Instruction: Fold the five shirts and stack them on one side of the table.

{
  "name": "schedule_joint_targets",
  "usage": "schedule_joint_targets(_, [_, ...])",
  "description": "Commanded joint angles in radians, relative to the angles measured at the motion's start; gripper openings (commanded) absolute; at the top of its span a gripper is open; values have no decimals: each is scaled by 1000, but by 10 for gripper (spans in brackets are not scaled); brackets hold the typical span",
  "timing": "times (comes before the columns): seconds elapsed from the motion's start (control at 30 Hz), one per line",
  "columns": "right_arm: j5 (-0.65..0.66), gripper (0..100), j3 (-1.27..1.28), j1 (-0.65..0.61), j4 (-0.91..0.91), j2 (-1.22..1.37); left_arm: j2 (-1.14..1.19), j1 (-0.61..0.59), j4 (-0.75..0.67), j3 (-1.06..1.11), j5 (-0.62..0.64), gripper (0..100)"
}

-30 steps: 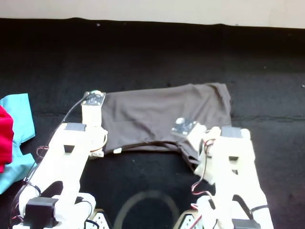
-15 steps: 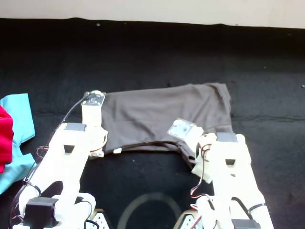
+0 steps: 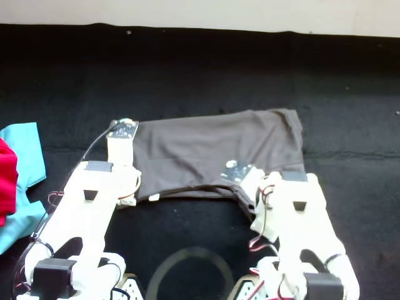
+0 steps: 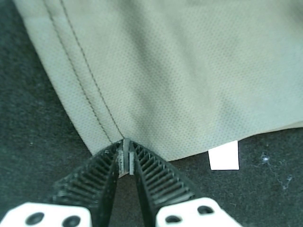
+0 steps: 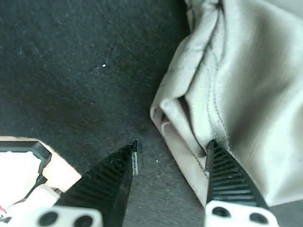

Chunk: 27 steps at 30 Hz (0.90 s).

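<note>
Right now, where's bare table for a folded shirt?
Bare table: the far strip between the grey shirt and the far edge, and the right side past it. Crowded: the left edge, with the teal shirt and red shirt, and the grey shirt's near hem, where the left gripper and right gripper sit.

- The table point(image 3: 200, 75) in front of you is covered edge to edge in black, felt-like cloth.
- Note a faint crease point(image 3: 356, 154) running across the cloth about midway.
- Along the table's far edge you find a pale strip of wall point(image 3: 200, 12), evenly lit.
- At the near edge, observe a faint ring mark point(image 3: 190, 250) on the cloth.
- Close up, the dark surface carries small pale lint specks point(image 5: 104, 65).
</note>
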Motion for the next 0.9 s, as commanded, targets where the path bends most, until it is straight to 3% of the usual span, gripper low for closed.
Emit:
schedule_joint_targets(0.0, [9,216,-31,10,-2,71,2,4,-12,5,-2,8])
schedule_joint_targets(0.13, [9,179,-81,38,-2,93,2,4,-12,5,-2,8])
schedule_joint_targets(0.27, [9,8,-113,53,-1,91,2,4,-12,5,-2,8])
schedule_joint_targets(0.57, [9,5,-236,82,18,85,2,4,-12,5,-2,8])
schedule_joint_targets(0.87, [-40,40,-341,59,182,91,2,4,-12,5,-2,8])
